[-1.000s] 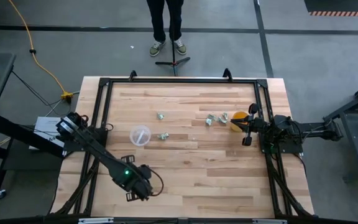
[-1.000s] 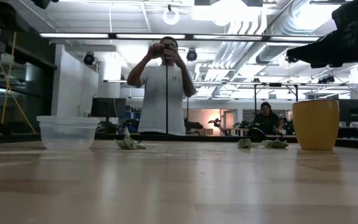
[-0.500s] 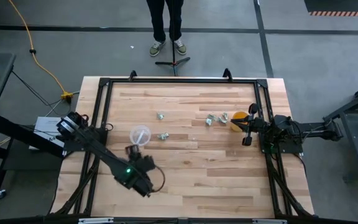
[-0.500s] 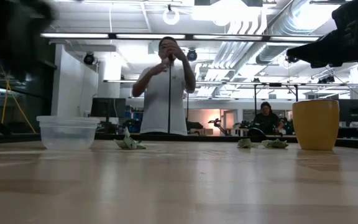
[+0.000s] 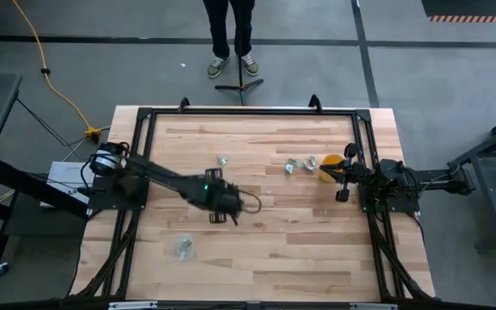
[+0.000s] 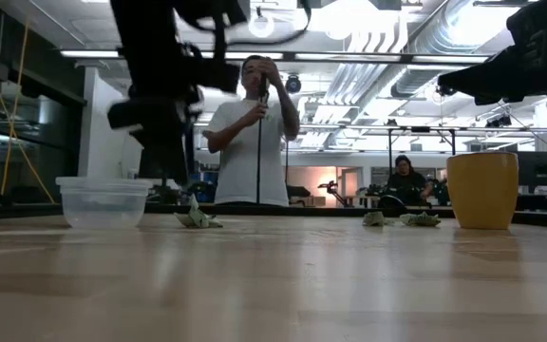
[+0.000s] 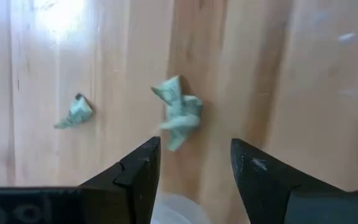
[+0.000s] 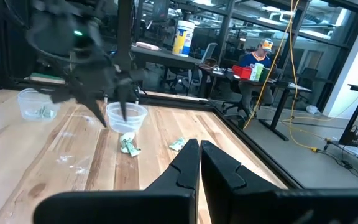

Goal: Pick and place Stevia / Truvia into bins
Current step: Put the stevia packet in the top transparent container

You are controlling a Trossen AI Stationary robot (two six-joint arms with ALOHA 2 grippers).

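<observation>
My left gripper (image 7: 194,165) stands open above the table's middle (image 5: 222,202), hanging over a clear bin (image 6: 103,201) whose rim (image 7: 169,208) shows between its fingers. One crumpled green-and-white Stevia packet (image 7: 179,115) lies on the wood just beyond the fingertips, and another (image 7: 73,113) lies farther off. A second clear bin (image 5: 183,248) with packets inside (image 8: 42,112) stands near the front left. Two more packets (image 5: 300,164) lie at the right. My right gripper (image 8: 199,158) waits shut at the right edge (image 5: 344,176).
A yellow cup (image 5: 327,168) stands next to my right gripper, also seen in the low view (image 6: 482,190). A black frame (image 5: 145,116) borders the wooden table. A person (image 6: 254,133) stands beyond the far edge beside a stand.
My left gripper has swung from the table's near left corner toward the far edge and the right, to above the middle bin and the packet beside it. The near left bin, which it covered before, now shows. The arm has come into the low view.
</observation>
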